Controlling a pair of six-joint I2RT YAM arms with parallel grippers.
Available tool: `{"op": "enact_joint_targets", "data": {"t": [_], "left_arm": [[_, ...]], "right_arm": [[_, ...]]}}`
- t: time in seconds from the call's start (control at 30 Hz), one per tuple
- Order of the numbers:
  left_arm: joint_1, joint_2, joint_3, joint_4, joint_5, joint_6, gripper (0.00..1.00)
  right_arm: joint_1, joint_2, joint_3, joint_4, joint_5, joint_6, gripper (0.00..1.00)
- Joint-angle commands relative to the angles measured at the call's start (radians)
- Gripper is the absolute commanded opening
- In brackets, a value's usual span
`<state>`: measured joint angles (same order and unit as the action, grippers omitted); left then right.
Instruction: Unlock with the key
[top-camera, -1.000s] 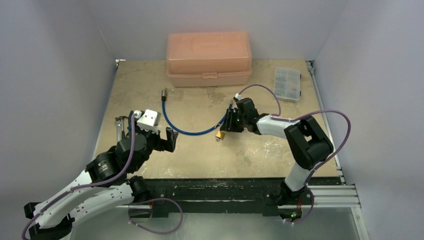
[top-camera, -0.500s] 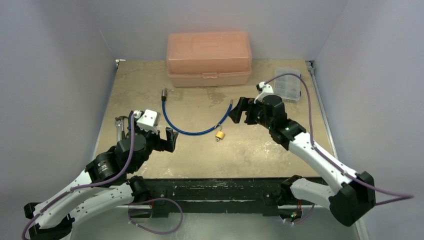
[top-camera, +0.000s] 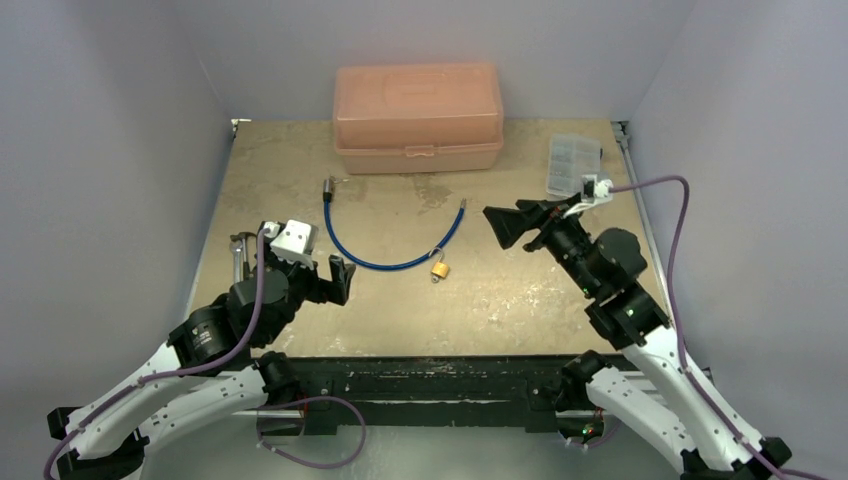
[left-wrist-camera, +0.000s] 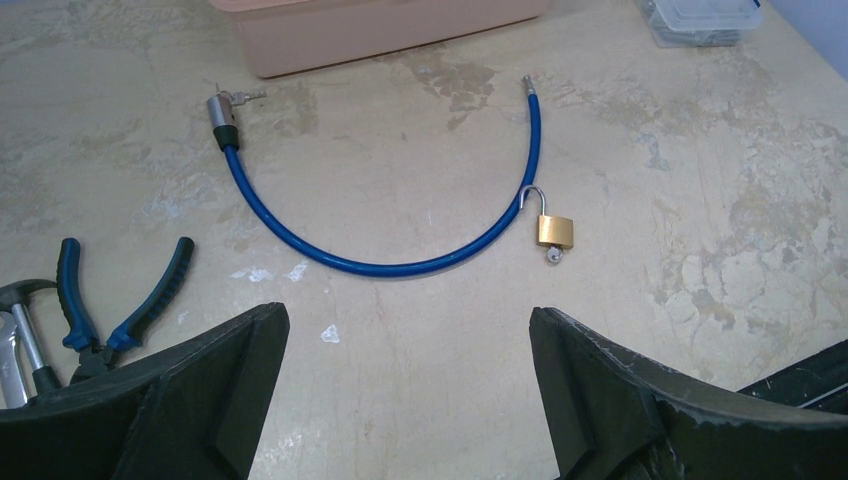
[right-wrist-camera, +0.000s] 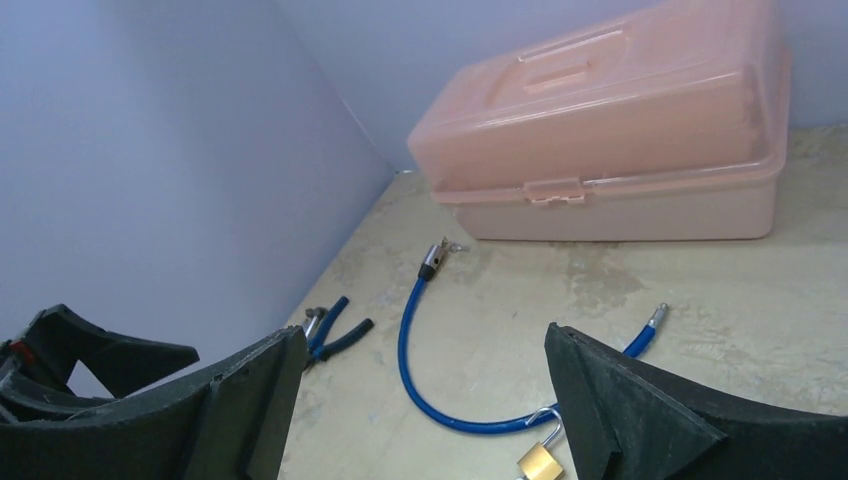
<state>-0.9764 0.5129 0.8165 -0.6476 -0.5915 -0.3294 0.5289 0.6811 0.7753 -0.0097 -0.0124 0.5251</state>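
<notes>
The small brass padlock (top-camera: 440, 269) lies on the table next to the curved blue cable (top-camera: 385, 262). In the left wrist view the padlock (left-wrist-camera: 555, 231) has its silver shackle raised beside the cable (left-wrist-camera: 400, 265). The tiny silver key (left-wrist-camera: 553, 257) sticks out of its underside. My right gripper (top-camera: 520, 222) hovers open to the right of the lock and holds nothing. In its own view the padlock (right-wrist-camera: 540, 462) shows low between the jaws (right-wrist-camera: 425, 370). My left gripper (top-camera: 300, 268) stands open at the table's left, with bare table between its fingers (left-wrist-camera: 410, 330).
A pink plastic toolbox (top-camera: 418, 118) stands at the back. A clear parts organiser (top-camera: 575, 165) sits at the back right. Blue-handled pliers (top-camera: 238, 255) and other tools lie by the left gripper. The cable's silver and black lock head (left-wrist-camera: 220, 108) rests near the toolbox.
The right gripper has opened and pulled back up and to the right, away from the padlock, which stays on the table. The left arm has not moved.
</notes>
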Motion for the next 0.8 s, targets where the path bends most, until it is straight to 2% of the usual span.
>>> {"op": "enact_joint_targets", "data": {"t": [0.0, 0.27, 0.6, 0.77], "left_arm": [[0.001, -0.007, -0.003, 0.023, 0.011, 0.013, 0.98], [0.001, 0.006, -0.005, 0.029, 0.021, 0.017, 0.98], [0.001, -0.002, -0.008, 0.029, 0.021, 0.017, 0.98], [0.001, 0.001, -0.007, 0.027, 0.022, 0.016, 0.98]], "right_arm": [[-0.003, -0.063, -0.060, 0.075, 0.070, 0.050, 0.99], [-0.003, -0.100, -0.031, 0.054, 0.114, 0.053, 0.99], [-0.003, -0.065, -0.062, 0.112, 0.139, 0.059, 0.99], [-0.003, -0.052, -0.054, 0.077, 0.179, 0.080, 0.99]]}}
